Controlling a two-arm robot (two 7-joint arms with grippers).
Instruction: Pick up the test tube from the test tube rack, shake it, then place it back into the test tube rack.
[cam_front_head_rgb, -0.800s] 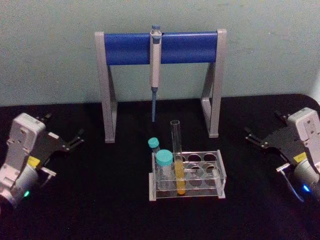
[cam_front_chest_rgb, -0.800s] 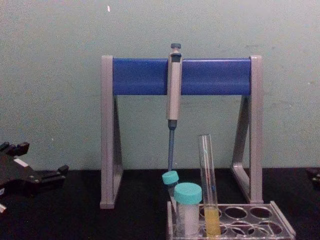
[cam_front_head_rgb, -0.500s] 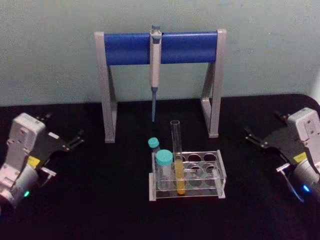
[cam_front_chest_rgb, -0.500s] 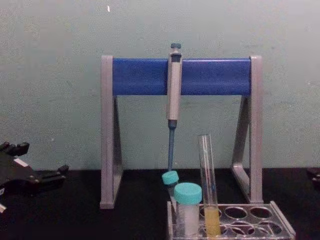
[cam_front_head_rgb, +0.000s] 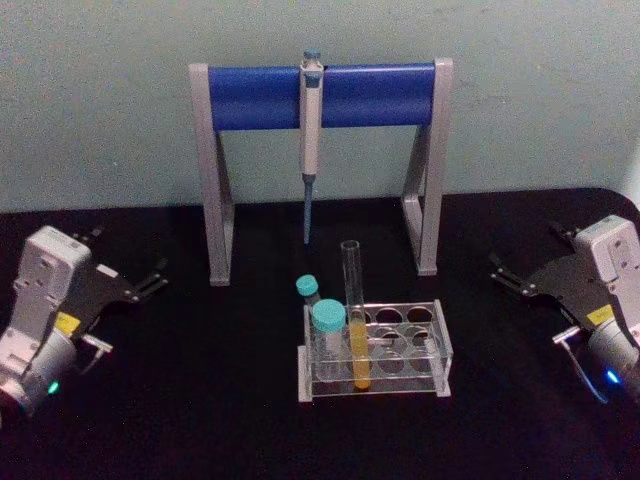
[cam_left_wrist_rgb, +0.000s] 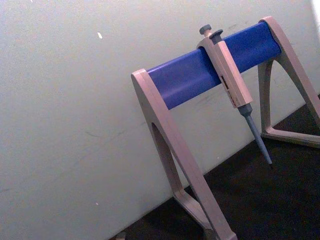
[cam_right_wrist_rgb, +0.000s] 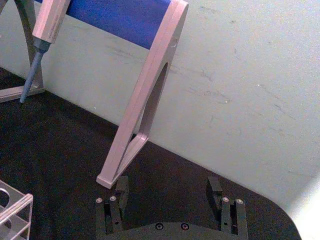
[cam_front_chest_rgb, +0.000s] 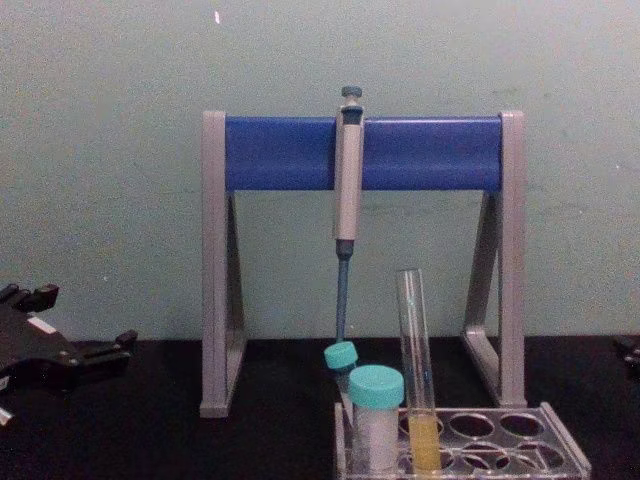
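The test tube (cam_front_head_rgb: 352, 290) stands straight up in the test tube rack (cam_front_head_rgb: 440, 350), just beside a teal-capped tube (cam_front_head_rgb: 328, 330). The head view shows the left gripper (cam_front_head_rgb: 130, 252) and the right gripper (cam_front_head_rgb: 524, 248) far out on each side, both open. The right wrist view shows the right gripper's fingers (cam_right_wrist_rgb: 119, 192) spread wide. The chest view shows yellow liquid low in the tube.

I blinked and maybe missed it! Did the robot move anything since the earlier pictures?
No, nothing visibly changed. The test tube stays standing in the test tube rack, and the left gripper and right gripper stay open, parked far out on either side, holding nothing.
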